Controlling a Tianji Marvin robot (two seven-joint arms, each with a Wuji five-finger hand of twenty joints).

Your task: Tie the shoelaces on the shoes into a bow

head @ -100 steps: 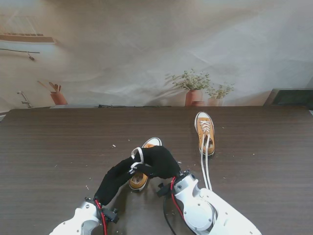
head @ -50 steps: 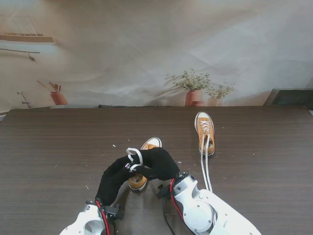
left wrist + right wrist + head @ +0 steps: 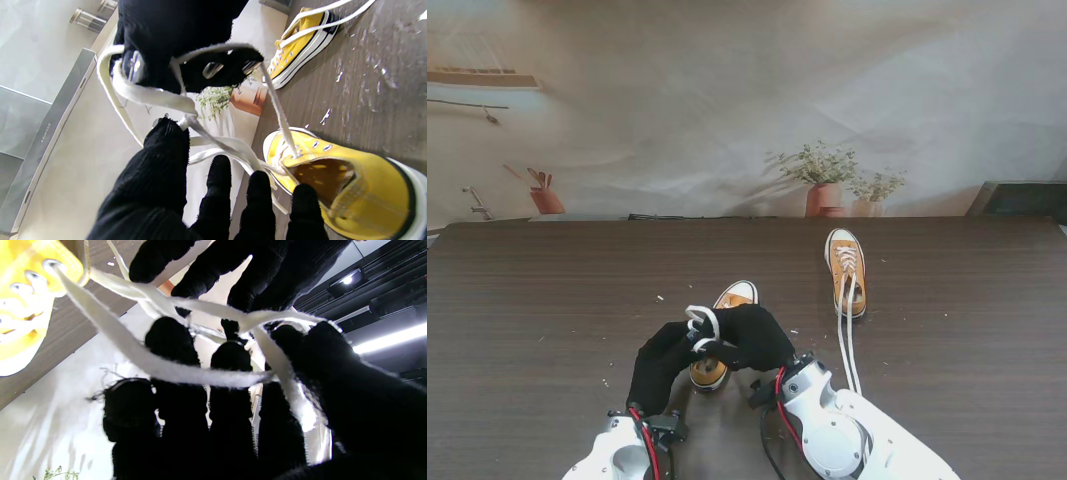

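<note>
**Over the near shoe, both gloves tangled in white lace**

Near the table's front edge, just left of centre: yellow near shoe (image 3: 717, 362), toe pointing away, mostly hidden under two black-gloved hands. Left hand (image 3: 667, 358) reaching in from the left, right hand (image 3: 752, 335) meeting it above the shoe. White laces (image 3: 702, 322) looped up between them, a curl showing on top of the gloves.

From the left wrist: thumb (image 3: 166, 150) touching a flat strand of lace, remaining fingers stretched toward the shoe's open collar — part open, with the lace at the thumb. From the right wrist: fingertips (image 3: 171, 340) curled, lace strands crossing over and around them, one band running back to the eyelets — clamped on lace.

Farther off and to the right: second shoe (image 3: 845, 258), toe away, its laces (image 3: 848, 340) untied and trailing in two long lines toward me across the dark wooden table (image 3: 547, 300).
</note>
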